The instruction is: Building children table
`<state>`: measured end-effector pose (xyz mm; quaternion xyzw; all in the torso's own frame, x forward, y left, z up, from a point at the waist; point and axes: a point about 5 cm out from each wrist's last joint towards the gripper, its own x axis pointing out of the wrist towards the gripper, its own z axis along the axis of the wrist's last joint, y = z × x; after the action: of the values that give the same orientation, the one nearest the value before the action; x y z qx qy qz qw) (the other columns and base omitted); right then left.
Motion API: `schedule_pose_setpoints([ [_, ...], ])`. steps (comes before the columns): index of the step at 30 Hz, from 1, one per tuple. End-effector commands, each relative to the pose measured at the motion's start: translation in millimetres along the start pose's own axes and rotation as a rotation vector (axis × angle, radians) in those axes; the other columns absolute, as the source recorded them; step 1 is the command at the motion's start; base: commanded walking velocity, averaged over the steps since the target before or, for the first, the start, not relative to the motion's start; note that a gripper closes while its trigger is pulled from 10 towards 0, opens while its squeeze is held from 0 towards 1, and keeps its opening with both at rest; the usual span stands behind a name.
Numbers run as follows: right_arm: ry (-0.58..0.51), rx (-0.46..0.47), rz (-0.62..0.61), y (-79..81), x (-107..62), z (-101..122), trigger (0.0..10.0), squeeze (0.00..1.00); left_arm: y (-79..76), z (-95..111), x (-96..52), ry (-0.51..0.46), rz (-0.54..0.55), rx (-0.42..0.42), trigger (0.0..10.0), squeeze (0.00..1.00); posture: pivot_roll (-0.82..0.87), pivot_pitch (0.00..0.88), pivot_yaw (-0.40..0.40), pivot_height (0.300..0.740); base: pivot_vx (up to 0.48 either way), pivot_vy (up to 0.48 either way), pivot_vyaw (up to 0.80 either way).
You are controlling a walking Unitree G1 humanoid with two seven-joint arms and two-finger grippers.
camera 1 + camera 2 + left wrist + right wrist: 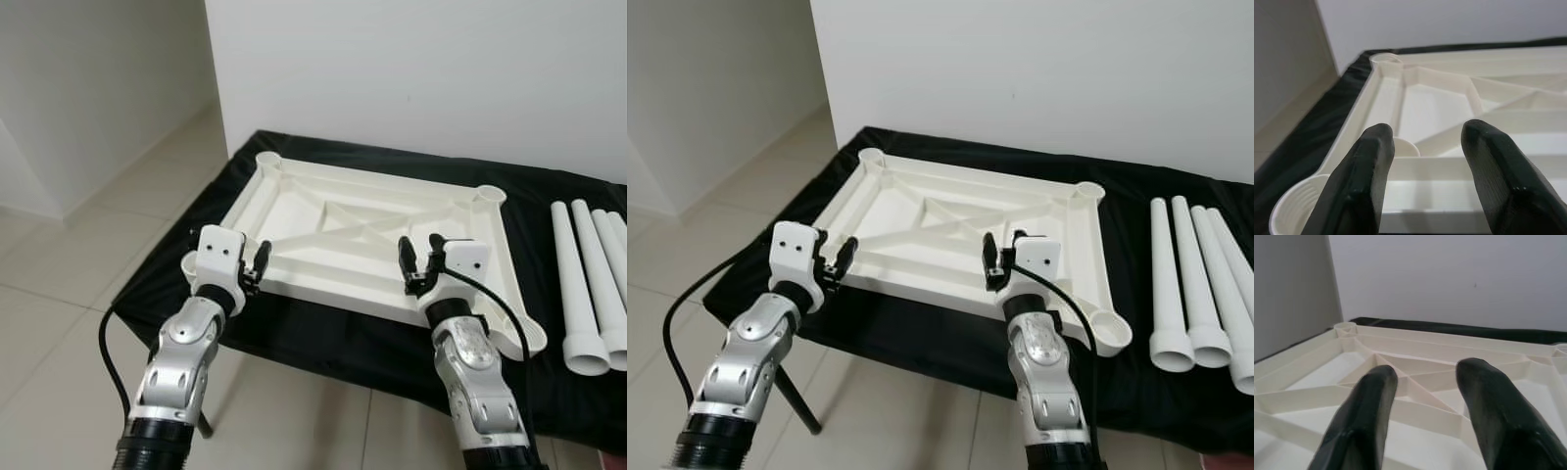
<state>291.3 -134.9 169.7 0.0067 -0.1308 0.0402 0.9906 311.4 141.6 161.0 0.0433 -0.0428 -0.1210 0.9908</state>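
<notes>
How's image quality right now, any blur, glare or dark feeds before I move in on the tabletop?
Head views: sharp, evenly lit, no glare; the white tabletop contrasts well with the black cloth. Left wrist view: bright, left gripper fingers close and slightly soft, ribs behind them clear. Right wrist view: well lit, right gripper fingers softly focused, no dark areas.

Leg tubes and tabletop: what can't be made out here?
- White leg tubes: far ones are cut off by the left eye view's right edge, so their count is uncertain.
- Upturned white tabletop: its near edge is partly covered by the left gripper and right gripper; the open fingers do not touch it.
- Support under the black cloth: hidden, apart from one dark leg.
</notes>
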Motion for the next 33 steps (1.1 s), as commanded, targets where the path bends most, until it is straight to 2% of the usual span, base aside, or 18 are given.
schedule_pose_setpoints([
  [1, 0.000, -0.010, -0.019, -5.9, 0.0, 0.5, 10.0, 0.00, -3.4, 0.6, 0.6, -0.005, -0.011, -0.013, 10.0, 0.00, 0.00, 0.012, 0.002, 0.740, 0.000, -0.262, 0.00],
  [10, 0.000, -0.007, -0.020, -6.0, 0.2, 0.7, 10.0, 0.00, -3.3, -1.0, 0.7, 0.013, -0.004, -0.037, 10.0, 0.00, 0.00, 0.014, 0.002, 0.740, 0.000, -0.117, 0.00],
  [15, 0.000, -0.006, -0.021, -6.0, 0.5, 0.9, 10.0, 0.00, -0.7, -2.1, 1.4, 0.023, 0.011, -0.045, 10.0, 0.00, 0.00, 0.013, 0.002, 0.740, 0.000, 0.478, 0.00],
  [30, 0.005, -0.002, -0.022, -5.4, -0.3, 0.6, 10.0, 0.00, -1.3, -0.5, 1.1, 0.016, 0.007, -0.027, 10.0, 0.00, 0.00, 0.015, 0.004, 0.740, 0.000, 0.000, 0.00],
  [33, 0.006, 0.001, -0.020, -5.2, -0.5, 0.5, 10.0, 0.00, -2.5, 0.7, 1.1, 0.011, -0.003, -0.027, 10.0, 0.00, 0.00, 0.015, 0.003, 0.740, 0.000, 0.000, -0.60],
])
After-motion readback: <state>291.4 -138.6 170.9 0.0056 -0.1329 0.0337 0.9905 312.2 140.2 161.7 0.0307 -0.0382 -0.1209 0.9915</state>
